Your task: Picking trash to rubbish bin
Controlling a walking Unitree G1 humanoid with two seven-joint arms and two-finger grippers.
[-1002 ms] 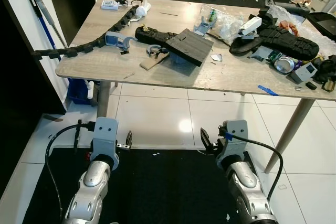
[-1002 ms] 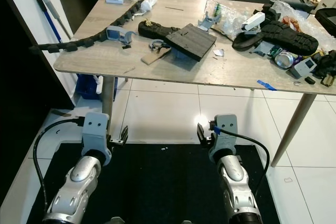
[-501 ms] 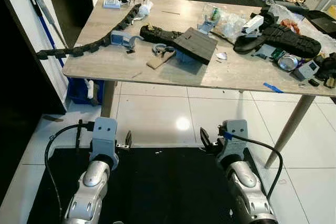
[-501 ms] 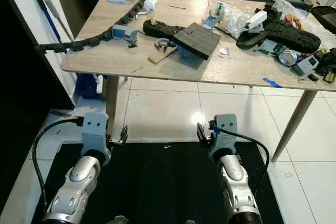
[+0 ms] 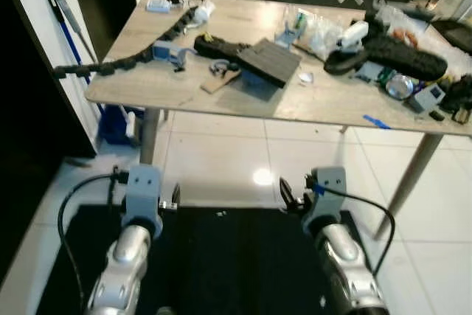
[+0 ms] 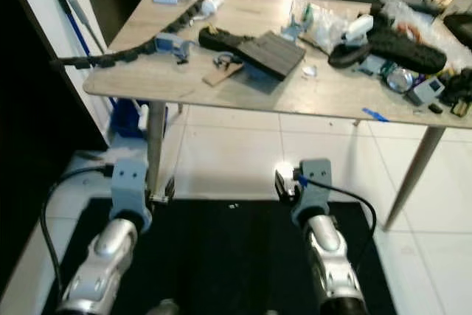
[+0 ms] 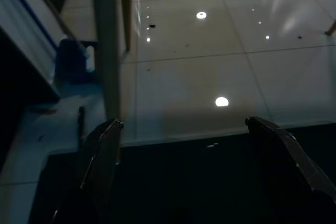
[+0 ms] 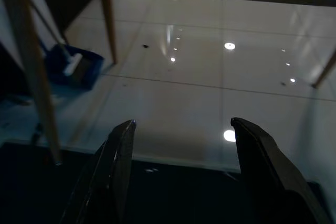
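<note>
Jaws of the left gripper (image 7: 181, 124) spread wide, nothing between them, hanging over the edge of a black floor mat (image 5: 221, 256) and the white tiled floor (image 5: 221, 156). Jaws of the right gripper (image 8: 184, 124) likewise parted wide and empty, aimed at the same tiles under the table's edge. Both silver arms held low and forward, short of the light wooden table (image 5: 147, 82), touching nothing. Up on the table, well apart from both grippers, the scattered trash: a long black segmented cable chain (image 5: 125, 60) running diagonally from the far left of the top toward the near left corner, its end overhanging the left edge; a black shoe sole (image 5: 221, 47) lying lengthwise across the middle, partly under a dark slatted square panel (image 5: 269, 60); a second, bigger black treaded sole (image 5: 402, 47) stretched left to right at the right end; a crumpled clear plastic bag (image 5: 317, 27) behind; a crushed silver can (image 5: 398, 85) and a small grey box (image 5: 430, 95) near the right front; a blue strip (image 5: 376, 121) at the front edge. Beside the left table leg, a blue dustpan (image 5: 110, 125) on the floor and a blue-handled broom (image 5: 70, 16) leaning on the white wall.
</note>
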